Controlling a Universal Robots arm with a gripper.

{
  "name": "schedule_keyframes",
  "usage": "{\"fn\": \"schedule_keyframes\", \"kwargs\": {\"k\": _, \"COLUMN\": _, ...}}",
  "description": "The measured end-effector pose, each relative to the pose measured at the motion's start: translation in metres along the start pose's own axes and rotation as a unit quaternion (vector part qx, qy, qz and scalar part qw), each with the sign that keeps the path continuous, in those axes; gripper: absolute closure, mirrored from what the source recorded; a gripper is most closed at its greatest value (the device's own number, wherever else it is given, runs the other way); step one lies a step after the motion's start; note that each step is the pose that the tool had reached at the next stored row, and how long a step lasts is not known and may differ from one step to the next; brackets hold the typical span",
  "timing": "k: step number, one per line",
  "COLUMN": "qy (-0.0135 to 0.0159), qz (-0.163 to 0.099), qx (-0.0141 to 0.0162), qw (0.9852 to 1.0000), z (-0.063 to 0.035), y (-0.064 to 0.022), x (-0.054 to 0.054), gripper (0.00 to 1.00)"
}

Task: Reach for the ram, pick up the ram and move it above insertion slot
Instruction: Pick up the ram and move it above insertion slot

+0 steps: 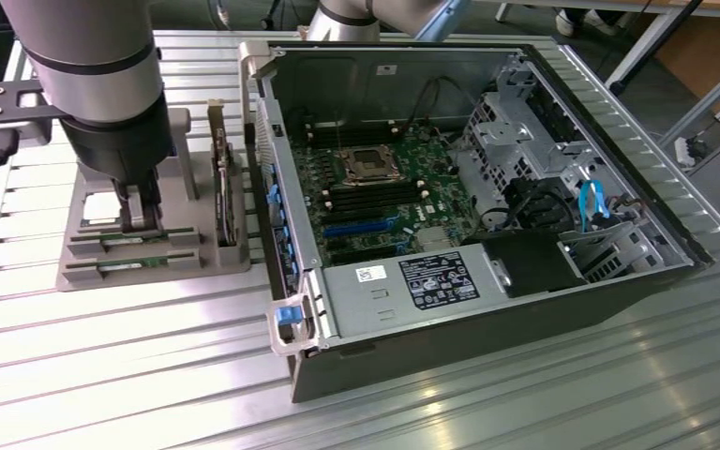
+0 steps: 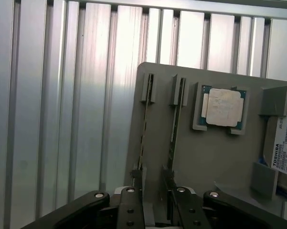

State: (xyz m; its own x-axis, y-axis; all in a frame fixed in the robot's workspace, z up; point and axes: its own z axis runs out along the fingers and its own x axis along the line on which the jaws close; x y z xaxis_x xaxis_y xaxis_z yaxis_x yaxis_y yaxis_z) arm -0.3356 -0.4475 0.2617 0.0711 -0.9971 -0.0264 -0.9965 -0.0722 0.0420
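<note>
Green strip: ram, thin, seen edge-on, upright in a grey holder slot; twin strip just beside it.
Holder: on bench, to the exterior view's left of the open computer case.
Claw: fingers apart, empty, just over the strips.

Arm vertical, claw pointing down, jaws partly open

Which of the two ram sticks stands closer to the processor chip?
The ram stick slotted right beside the processor chip; the other stick stands by the holder's outer edge.
</note>
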Motion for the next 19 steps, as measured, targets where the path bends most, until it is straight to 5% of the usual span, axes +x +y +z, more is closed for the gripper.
{"fn": "schedule_keyframes", "kwargs": {"k": 19, "qy": 0.0001, "qz": 0.0, "qx": 0.0, "qw": 1.0, "z": 0.012, "y": 0.0109, "x": 0.007, "gripper": 0.7}}
